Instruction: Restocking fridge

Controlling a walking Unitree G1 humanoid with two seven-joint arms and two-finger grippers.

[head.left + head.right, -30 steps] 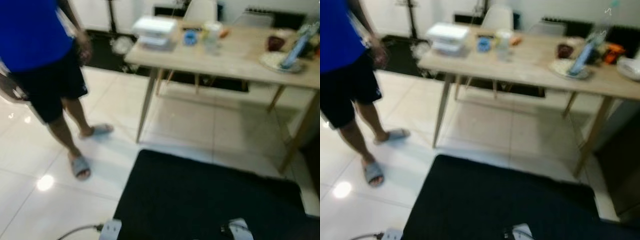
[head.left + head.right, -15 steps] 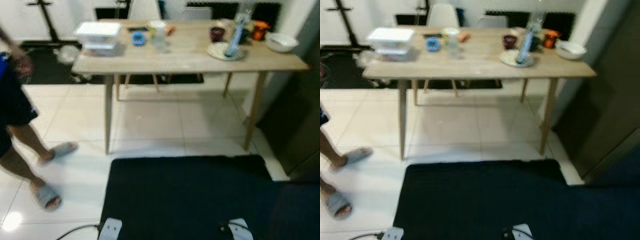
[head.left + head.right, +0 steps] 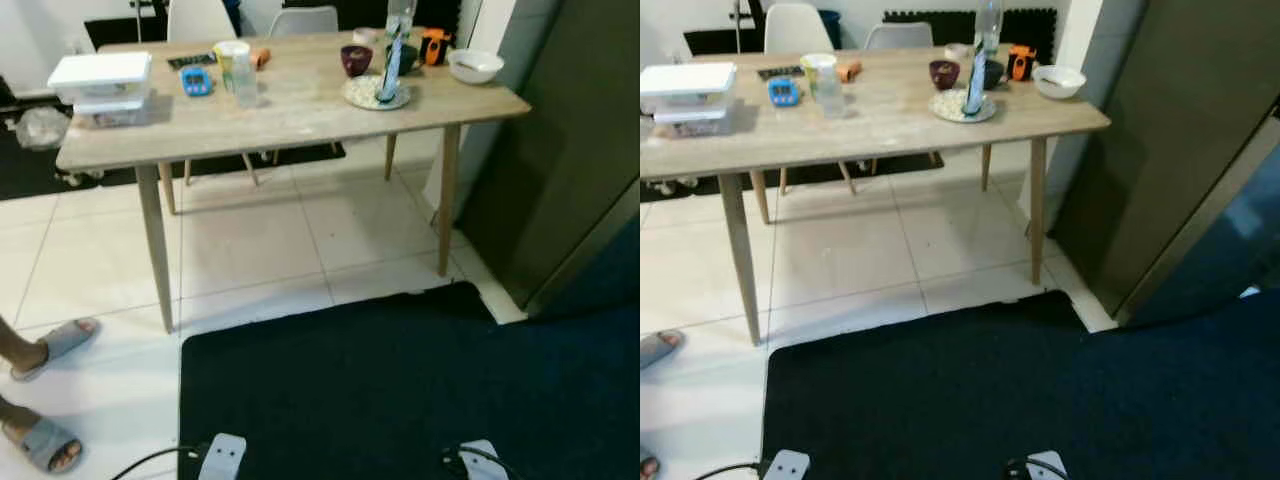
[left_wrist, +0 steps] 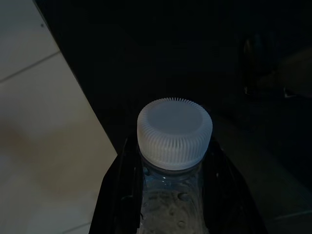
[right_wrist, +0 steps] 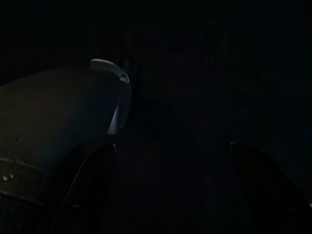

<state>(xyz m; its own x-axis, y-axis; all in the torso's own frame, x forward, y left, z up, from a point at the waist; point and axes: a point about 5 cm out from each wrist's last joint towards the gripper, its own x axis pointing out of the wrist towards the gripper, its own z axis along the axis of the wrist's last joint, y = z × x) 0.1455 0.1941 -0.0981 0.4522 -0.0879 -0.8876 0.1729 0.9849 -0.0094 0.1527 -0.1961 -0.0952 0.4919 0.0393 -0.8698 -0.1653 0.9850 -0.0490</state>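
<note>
In the left wrist view a clear water bottle with a ribbed white cap stands between two black fingers, and my left gripper is shut on its neck. Under it lie white tile and a dark mat. The right wrist view is very dark; my right gripper hangs open with nothing between its fingers. A tall dark fridge front stands at the right, beside the table's right end.
A wooden table ahead carries stacked white containers, a blue timer, a cup, a plate with an upright bottle and bowls. A black mat lies at my feet. A person's slippered feet are at the left.
The camera has swung to the right: the person in the blue shirt has slid out at the left, leaving the feet, and the dark fridge front has come in at the right.
</note>
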